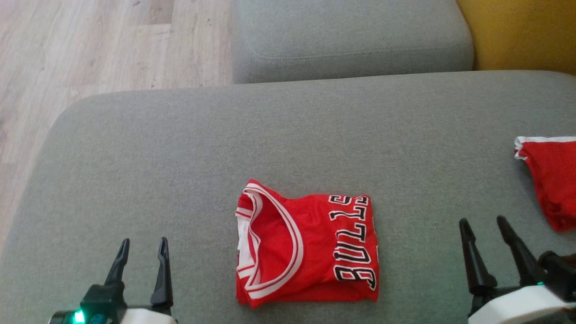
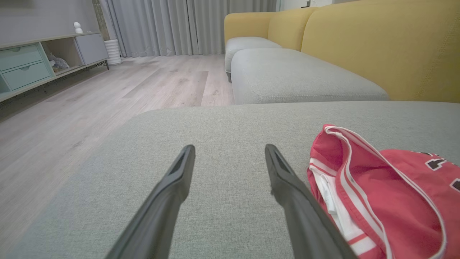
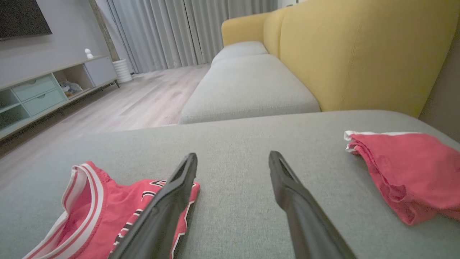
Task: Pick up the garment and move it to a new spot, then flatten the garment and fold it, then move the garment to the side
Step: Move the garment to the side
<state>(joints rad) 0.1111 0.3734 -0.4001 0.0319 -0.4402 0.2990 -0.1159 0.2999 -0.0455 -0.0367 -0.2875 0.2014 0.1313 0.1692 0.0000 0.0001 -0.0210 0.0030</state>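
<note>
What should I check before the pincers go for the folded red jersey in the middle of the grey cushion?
1. Left pincer open, holding nothing: ok.
2. Right pincer open, holding nothing: ok.
3. Red basketball jersey with white trim and black lettering lies folded on the grey fabric cushion, between the two pincers: ok.
4. Jersey's lower layers squared up: cannot tell, the top layer hides them.
5. Second red cloth garment with a white edge lies apart from the jersey, on the robot's right: ok.
</note>
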